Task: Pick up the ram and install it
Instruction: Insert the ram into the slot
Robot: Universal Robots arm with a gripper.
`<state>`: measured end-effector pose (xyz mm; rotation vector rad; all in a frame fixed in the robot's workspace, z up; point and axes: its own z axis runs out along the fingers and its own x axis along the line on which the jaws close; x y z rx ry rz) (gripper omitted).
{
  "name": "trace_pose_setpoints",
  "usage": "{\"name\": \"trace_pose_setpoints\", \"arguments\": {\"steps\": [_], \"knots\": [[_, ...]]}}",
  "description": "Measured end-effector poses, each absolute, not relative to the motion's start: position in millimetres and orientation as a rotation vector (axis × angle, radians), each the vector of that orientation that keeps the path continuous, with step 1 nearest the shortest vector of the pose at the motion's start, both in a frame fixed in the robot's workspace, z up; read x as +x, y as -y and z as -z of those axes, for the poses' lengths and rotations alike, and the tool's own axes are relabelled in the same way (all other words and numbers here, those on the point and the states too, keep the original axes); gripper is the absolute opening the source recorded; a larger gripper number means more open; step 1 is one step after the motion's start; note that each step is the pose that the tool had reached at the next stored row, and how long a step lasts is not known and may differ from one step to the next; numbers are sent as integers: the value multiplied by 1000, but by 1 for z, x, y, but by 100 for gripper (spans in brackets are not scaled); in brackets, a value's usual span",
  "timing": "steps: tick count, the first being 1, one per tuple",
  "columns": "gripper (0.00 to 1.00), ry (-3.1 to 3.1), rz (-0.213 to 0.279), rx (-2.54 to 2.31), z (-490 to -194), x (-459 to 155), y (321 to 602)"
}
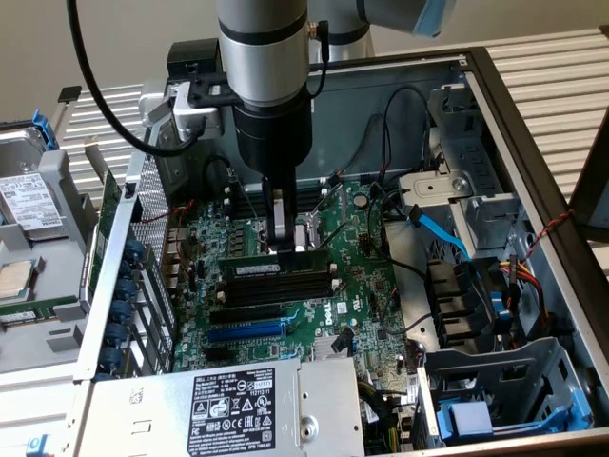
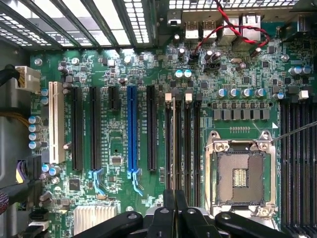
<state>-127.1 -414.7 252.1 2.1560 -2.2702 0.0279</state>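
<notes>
The ram [image 1: 252,269] is a long dark stick with a small white label. It stands on edge along the row of black memory slots [image 1: 281,290] on the green motherboard [image 1: 362,286]. From the wrist its thin top edge [image 2: 174,144] runs between the slots [image 2: 196,144]. My gripper [image 1: 284,246] comes straight down from the arm and is shut on the ram's upper edge near its middle. The wrist view has the black fingertips [image 2: 168,198] pressed together over that edge. How deep the ram sits in its slot I cannot tell.
A long blue expansion slot [image 1: 245,331] [image 2: 132,129] lies beside the memory slots, and the open CPU socket [image 2: 241,173] is on their other side. Case walls, a power supply [image 1: 228,409], a drive cage [image 1: 495,400] and loose cables [image 1: 442,233] ring the board.
</notes>
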Motion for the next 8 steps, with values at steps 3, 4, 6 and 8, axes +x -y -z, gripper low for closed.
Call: {"name": "trace_pose_setpoints", "arguments": {"steps": [3, 4, 6, 8], "knots": [[13, 2274, -36, 2160, -252, -127, 415], [13, 2275, -39, 2161, -252, -127, 415], [13, 2278, -44, 2163, -252, -127, 415], [13, 2278, -44, 2163, -251, -127, 415]]}}
